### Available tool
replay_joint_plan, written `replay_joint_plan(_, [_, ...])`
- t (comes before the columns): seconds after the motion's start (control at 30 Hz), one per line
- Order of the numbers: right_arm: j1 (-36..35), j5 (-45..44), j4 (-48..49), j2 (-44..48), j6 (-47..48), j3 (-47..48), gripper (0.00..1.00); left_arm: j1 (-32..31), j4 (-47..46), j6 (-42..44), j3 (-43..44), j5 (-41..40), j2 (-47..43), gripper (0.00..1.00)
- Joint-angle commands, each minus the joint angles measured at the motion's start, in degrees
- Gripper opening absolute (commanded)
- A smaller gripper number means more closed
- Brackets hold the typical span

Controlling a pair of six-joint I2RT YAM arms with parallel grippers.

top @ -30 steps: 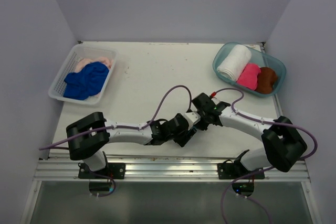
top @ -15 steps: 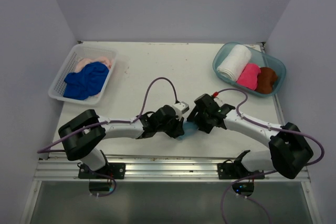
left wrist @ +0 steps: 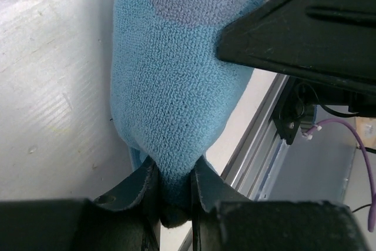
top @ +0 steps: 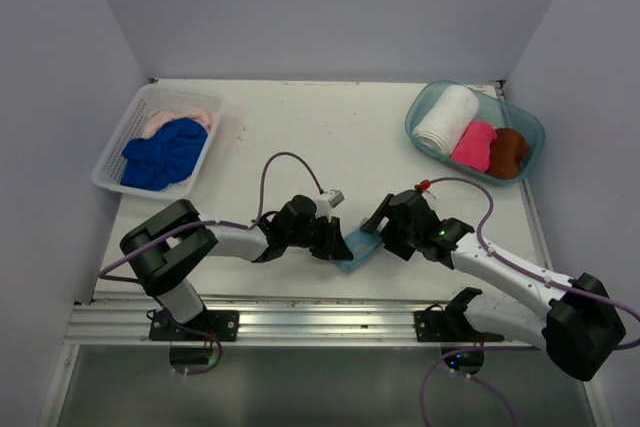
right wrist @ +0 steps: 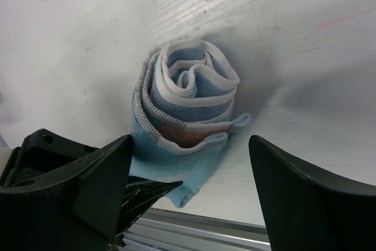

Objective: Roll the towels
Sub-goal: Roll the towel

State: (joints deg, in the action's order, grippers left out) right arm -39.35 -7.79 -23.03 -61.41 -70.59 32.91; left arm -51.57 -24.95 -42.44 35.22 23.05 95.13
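Top external view: the light blue towel [top: 360, 249] lies rolled on the tabletop [top: 300, 127] near its front edge, between the two arms. The left pincer [top: 340, 245] meets it from the left and the right pincer [top: 380, 237] from the right. At the back left, a white basket [top: 108, 173] holds the royal blue towel [top: 160, 155] and the peach towel [top: 182, 113]. At the back right, a teal tub [top: 418, 135] holds the white towel [top: 447, 119], rolled, with the pink towel [top: 474, 145] and brown towel [top: 508, 152] beside it.

Left wrist view: the left pincer [left wrist: 174, 189] is pinching one end of the light blue towel [left wrist: 170, 86], squeezing the terry to a narrow waist between its fingers [left wrist: 141, 187]. A black finger [left wrist: 305, 27] of the other arm overlaps the roll's far end. A metal rail [left wrist: 264, 139] runs just beside the towel.

Right wrist view: the right pincer [right wrist: 189, 145] stands spread wide, its fingers [right wrist: 88, 174] on either side of the roll and apart from it. The light blue towel [right wrist: 185, 107] shows its end as a spiral of white-edged layers, resting on the tabletop [right wrist: 88, 27].
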Motion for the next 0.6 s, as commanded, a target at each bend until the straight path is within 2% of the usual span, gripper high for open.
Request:
replay_joint_plan(0.0, [0.15,1.02,3.77,2.08,1.15,-2.31,0.84,1.12,-4.75,-4.84,-2.17,3.58,1.28,0.04])
replay_joint_plan(0.4, [-0.02,6.47,16.69,-3.63,-1.04,-8.55,0.82,4.2,-8.45,-9.06,-3.84,7.19,4.01,0.04])
replay_joint_plan(0.57, [-0.2,5.95,19.77,-5.21,-2.8,-10.67,0.74,4.81,-12.3,-11.7,-5.51,8.68,5.15,0.04])
